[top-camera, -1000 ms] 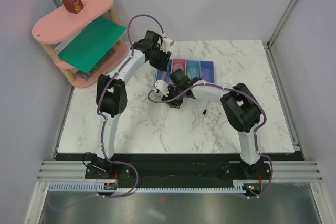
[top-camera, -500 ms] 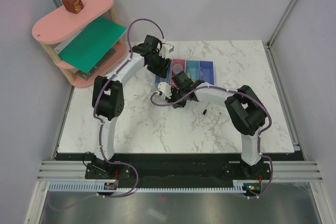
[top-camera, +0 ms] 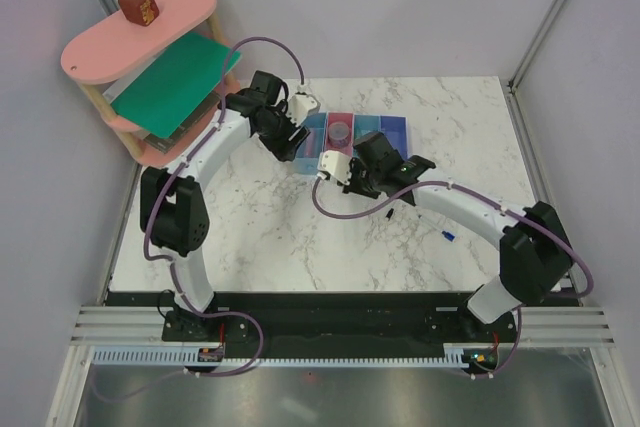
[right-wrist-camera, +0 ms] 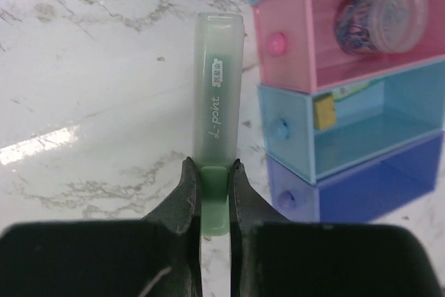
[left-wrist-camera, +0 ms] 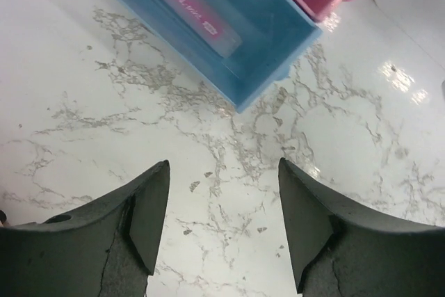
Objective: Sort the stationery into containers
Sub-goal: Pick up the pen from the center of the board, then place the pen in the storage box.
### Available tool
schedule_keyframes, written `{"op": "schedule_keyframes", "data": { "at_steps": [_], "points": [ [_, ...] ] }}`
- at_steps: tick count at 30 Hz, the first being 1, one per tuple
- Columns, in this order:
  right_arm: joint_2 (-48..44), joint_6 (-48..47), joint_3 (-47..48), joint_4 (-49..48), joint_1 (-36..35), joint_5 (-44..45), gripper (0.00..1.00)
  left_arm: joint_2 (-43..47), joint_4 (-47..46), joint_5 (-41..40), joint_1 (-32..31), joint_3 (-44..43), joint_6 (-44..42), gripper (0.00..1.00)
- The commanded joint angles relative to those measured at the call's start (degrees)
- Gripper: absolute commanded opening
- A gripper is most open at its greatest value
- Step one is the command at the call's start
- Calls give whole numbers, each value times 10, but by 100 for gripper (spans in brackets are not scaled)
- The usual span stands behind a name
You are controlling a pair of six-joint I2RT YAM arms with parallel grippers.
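Carrying step: the right hand (right-wrist-camera: 212, 172), clamped on the green stick (right-wrist-camera: 217, 95) above the surface beside the bins (right-wrist-camera: 285, 74), should probably pass it to the left hand (left-wrist-camera: 222, 172), which hangs open, empty.

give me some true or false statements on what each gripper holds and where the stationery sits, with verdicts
1. The right gripper is shut on a mint highlighter. True.
2. The left gripper is shut on a pink stick. False: it is open and empty; the stick lies in the light blue bin.
3. The clear tub of small coloured pieces lies in the pink bin. True.
4. The yellow piece also lies in the pink bin. False: it lies in the blue bin beside it.
5. A blue-tipped pen lies on the table. True.
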State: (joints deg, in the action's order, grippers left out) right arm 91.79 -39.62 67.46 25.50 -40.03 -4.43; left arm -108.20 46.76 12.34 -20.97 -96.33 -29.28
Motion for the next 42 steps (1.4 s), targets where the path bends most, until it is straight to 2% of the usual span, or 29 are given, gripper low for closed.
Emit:
{"op": "schedule_keyframes", "data": {
  "at_steps": [1,7,15,22,28,36,39,40,42],
  "points": [
    [-73,-57,-38,28,-5,85,0,35,73,98,-5,-6,-75,70],
    [-152,-108,-74,27,-20,161,0,40,175,223,-32,-25,-131,71],
    [-230,-292,-174,-101,-63,238,0,8,315,294,-93,-118,-209,71],
    [-227,-346,-183,-176,-127,277,0,-26,394,299,-134,-185,-247,72],
    [-235,-372,-167,-170,-159,284,0,-53,395,257,-146,-195,-251,75],
    [-227,-368,-146,-170,-188,307,0,-79,410,270,-152,-230,-256,75],
    [-212,-366,-129,-172,-192,312,0,-83,412,271,-154,-232,-256,63],
    [-204,-366,-125,-174,-193,313,0,-83,413,271,-154,-232,-257,52],
    [-197,-366,-115,-177,-195,317,0,-83,413,273,-156,-229,-255,39]
  ]
}}
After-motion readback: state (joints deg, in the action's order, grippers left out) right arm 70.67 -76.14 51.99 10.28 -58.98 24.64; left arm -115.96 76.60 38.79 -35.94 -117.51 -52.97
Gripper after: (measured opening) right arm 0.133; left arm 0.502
